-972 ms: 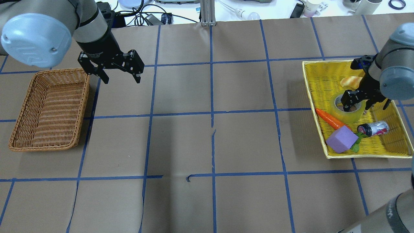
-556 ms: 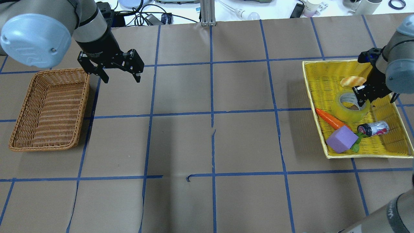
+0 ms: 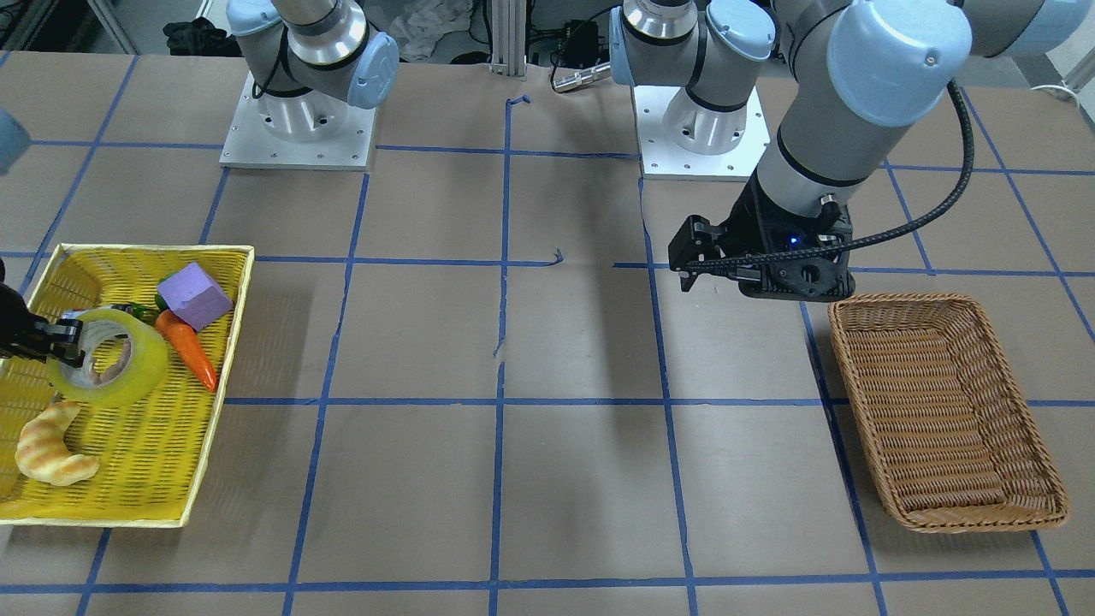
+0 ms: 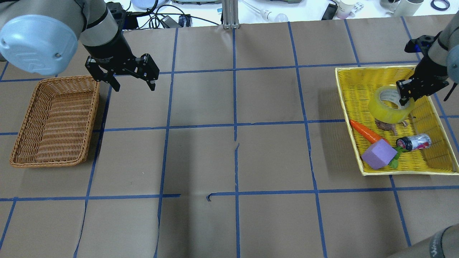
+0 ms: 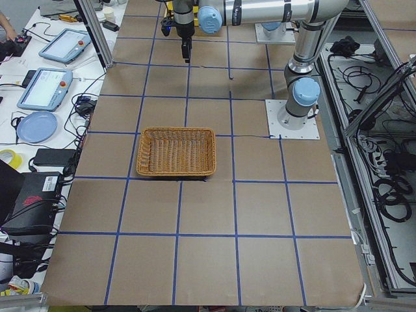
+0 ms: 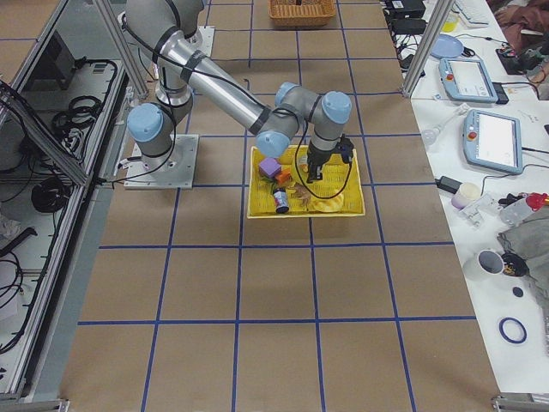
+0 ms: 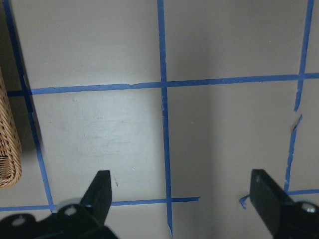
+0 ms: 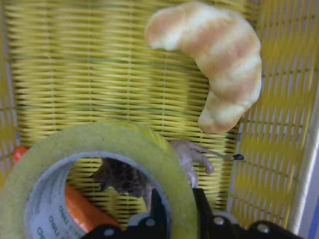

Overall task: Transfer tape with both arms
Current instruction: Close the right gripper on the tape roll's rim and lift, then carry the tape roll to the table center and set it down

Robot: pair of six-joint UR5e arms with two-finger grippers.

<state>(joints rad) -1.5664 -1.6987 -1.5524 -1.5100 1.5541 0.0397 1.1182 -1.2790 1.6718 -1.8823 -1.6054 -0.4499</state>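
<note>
The yellow-green tape roll (image 4: pixel 390 107) hangs tilted above the yellow basket (image 4: pixel 345 107), clear of its floor. My right gripper (image 4: pixel 407 96) is shut on the roll's wall, one finger inside the core and one outside. The right wrist view shows the roll (image 8: pixel 114 142) pinched between the fingers (image 8: pixel 158 211). In the front view the tape (image 3: pixel 128 368) is at the far left, and only part of the right gripper (image 3: pixel 47 338) shows. My left gripper (image 4: pixel 133 81) is open and empty, hovering above the table beside the wicker basket (image 4: pixel 91 122); its fingers (image 7: pixel 99 191) stand wide apart.
The yellow basket (image 3: pixel 231 342) holds a carrot (image 4: pixel 365 132), a purple block (image 4: pixel 379 154), a small can (image 4: pixel 414 142), a croissant (image 3: pixel 51 445) and a brown toy animal (image 4: pixel 387 125). The wicker basket (image 3: pixel 898 301) holds nothing. Blue tape lines grid the brown table.
My right gripper has risen and moved toward the table's far side with the tape in it, lifting it off the basket floor and uncovering the brown toy animal. The left arm barely moved.
</note>
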